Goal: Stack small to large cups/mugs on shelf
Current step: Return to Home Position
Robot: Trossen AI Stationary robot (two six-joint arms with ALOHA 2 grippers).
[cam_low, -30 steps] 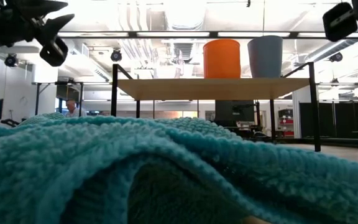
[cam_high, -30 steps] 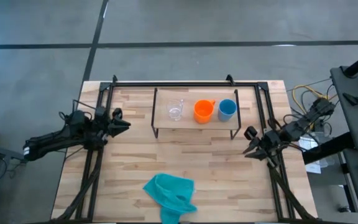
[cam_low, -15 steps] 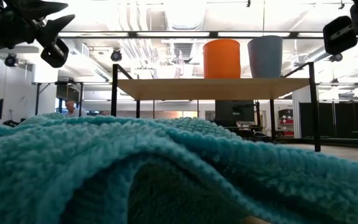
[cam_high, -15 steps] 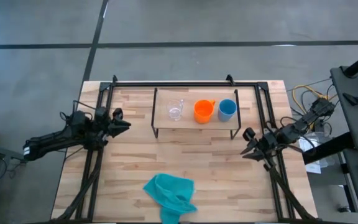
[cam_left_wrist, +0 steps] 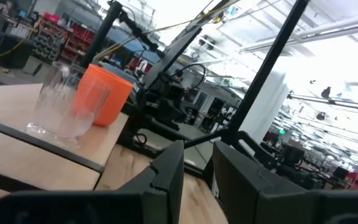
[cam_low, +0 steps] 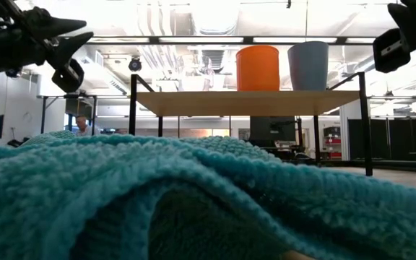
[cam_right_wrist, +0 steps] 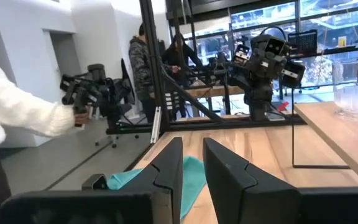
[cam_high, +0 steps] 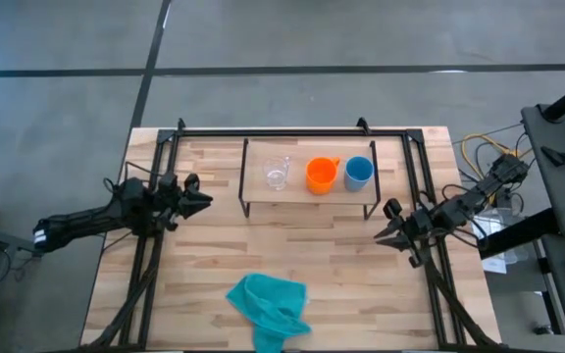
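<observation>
Three cups stand in a row on the light-wood shelf [cam_high: 302, 194]: a clear glass cup [cam_high: 278, 174] toward the table's left, an orange mug [cam_high: 321, 175] in the middle, and a blue cup [cam_high: 358, 173] on the right. Each rests on its base. The left wrist view shows the glass cup [cam_left_wrist: 64, 102] in front of the orange mug [cam_left_wrist: 109, 93]. My left gripper [cam_high: 204, 199] hovers left of the shelf, fingers narrowly open and holding nothing. My right gripper [cam_high: 381, 235] hovers off the shelf's right near corner, also narrowly open and holding nothing.
A teal cloth [cam_high: 268, 302] lies crumpled near the table's near edge and fills the low view's foreground [cam_low: 157, 202]. Black frame bars run along the table's left, right and far sides. Beyond the table, people [cam_right_wrist: 143, 62] stand and a white sleeve [cam_right_wrist: 17, 109] shows.
My left gripper has moved a little toward the table's right, closer to the shelf, and dropped slightly. My right gripper has moved a little toward the table's left and lowered. The cups and the cloth have stayed where they were.
</observation>
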